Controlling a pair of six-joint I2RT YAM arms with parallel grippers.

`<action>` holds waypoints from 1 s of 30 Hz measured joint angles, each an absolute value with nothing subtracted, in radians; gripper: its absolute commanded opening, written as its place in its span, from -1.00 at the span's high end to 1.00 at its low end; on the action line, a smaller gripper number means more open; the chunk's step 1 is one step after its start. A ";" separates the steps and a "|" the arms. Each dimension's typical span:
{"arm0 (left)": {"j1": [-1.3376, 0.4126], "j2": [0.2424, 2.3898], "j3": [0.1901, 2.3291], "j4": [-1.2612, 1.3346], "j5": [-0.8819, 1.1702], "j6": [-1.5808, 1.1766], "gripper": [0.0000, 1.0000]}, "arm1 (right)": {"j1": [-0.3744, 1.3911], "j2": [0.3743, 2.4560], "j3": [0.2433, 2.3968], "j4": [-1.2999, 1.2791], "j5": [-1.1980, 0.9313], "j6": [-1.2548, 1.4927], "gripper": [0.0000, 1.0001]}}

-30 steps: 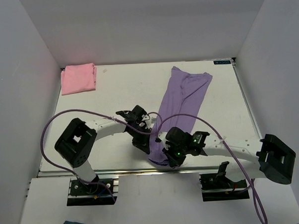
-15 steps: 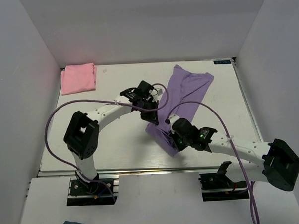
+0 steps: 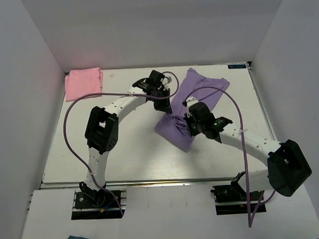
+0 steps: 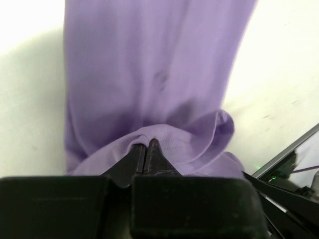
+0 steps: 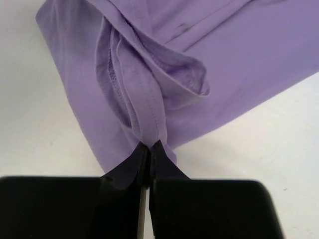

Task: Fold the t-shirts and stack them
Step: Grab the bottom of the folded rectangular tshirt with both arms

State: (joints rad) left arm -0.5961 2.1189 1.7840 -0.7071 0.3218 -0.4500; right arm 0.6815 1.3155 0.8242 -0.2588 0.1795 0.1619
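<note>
Lavender-purple t-shirt (image 3: pixel 203 91): on the right half of the white table (image 3: pixel 123 147), running slantwise from near the far right corner toward the middle; far end spread flat on the surface, near end gathered and doubled back into a loose hanging fold between the two grippers. Left gripper (image 4: pixel 146 144): fingers pressed together on a hemmed edge of the lavender-purple t-shirt, a line of stitching showing along the pinched fold in the left wrist view; placed at the garment's left edge, toward the far middle of the table. Right gripper (image 5: pixel 149 145): jaws clamped tight on a narrow bunched ridge of the same cloth, with a seam and a curled hem fold just beyond the fingertips in the right wrist view; placed on the garment's near right side, near the left gripper but not touching it. Light pink t-shirt (image 3: pixel 84 83): folded into a rough square at the far left corner of the table, well apart from both grippers and from the lavender-purple t-shirt. Small dark plate (image 3: pixel 236 66): at the table's far right edge, bearing light marks too small to read. Green indicator light (image 3: pixel 213 124): lit on the right arm's wrist housing. Purple cables (image 3: pixel 69 123): looping along both arms.
</note>
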 measured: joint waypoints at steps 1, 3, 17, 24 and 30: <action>-0.592 2.130 1.822 -0.708 0.322 -0.450 1.00 | 0.673 1.321 0.833 -0.257 0.180 0.154 1.00; -0.583 2.157 1.908 -0.709 0.329 -0.445 1.00 | 0.632 1.342 0.864 -0.253 0.175 0.130 1.00; -0.548 2.332 2.113 -0.608 0.361 -0.420 0.85 | 0.437 1.530 1.082 -0.275 0.072 0.050 1.00; -0.536 2.411 2.164 -0.522 0.400 -0.427 0.79 | 0.367 1.621 1.164 -0.311 0.011 0.051 1.00; -0.535 2.448 2.178 -0.463 0.419 -0.445 0.79 | 0.328 1.660 1.183 -0.319 -0.044 0.049 1.00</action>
